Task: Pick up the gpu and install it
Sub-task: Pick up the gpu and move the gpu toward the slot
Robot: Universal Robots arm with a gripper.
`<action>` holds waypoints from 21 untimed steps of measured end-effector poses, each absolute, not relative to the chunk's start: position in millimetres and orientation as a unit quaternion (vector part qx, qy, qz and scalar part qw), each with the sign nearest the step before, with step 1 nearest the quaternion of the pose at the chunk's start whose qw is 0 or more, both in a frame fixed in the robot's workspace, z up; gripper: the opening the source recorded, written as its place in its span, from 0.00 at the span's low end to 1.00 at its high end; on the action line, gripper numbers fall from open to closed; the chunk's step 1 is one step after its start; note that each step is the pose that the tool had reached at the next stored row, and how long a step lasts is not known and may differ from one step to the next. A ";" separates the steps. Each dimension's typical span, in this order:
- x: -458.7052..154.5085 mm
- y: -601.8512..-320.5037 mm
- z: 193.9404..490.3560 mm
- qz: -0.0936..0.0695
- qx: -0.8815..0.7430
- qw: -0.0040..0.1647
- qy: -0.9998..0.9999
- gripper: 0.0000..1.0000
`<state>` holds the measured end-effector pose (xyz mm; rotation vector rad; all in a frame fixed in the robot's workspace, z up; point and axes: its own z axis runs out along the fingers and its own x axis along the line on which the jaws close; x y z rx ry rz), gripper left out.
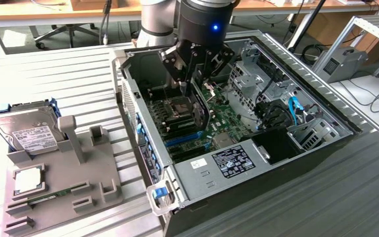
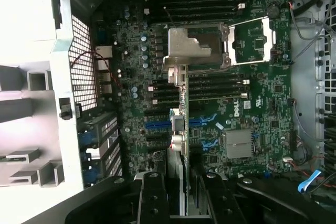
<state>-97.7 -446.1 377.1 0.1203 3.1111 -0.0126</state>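
Gpu (image 2: 186, 108) hangs on edge inside the open case (image 1: 275, 168), which lies on its side toward the bench's edge at the exterior view's right. The gripper (image 1: 193, 84) is clamped on the card's upper edge, one finger on each face, and reaches down through the case's open side. In the wrist view the card appears edge-on as a thin line. Its silver bracket (image 2: 191, 51) is at the far end, over the board (image 2: 252, 103) beside the metal socket frame (image 2: 252, 40). The card appears to hang clear of the board, not yet seated, though any gap beneath it is hard to judge.

The step in hand looks like lining the card up with a blue slot (image 2: 157, 125). To do it well, hold the card upright with its lower edge parallel to the slot. The bracket should face the case's slotted rear wall (image 2: 107, 140), so card and slot meet along their full length. Any tilt risks jamming one corner.

On the bench at the exterior view's left, a grey tray (image 1: 64, 197) holds a drive (image 1: 28, 128), well apart from the case
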 end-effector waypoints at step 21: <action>-12.1 -446.1 340.1 -0.008 0.039 0.013 0.999 0.29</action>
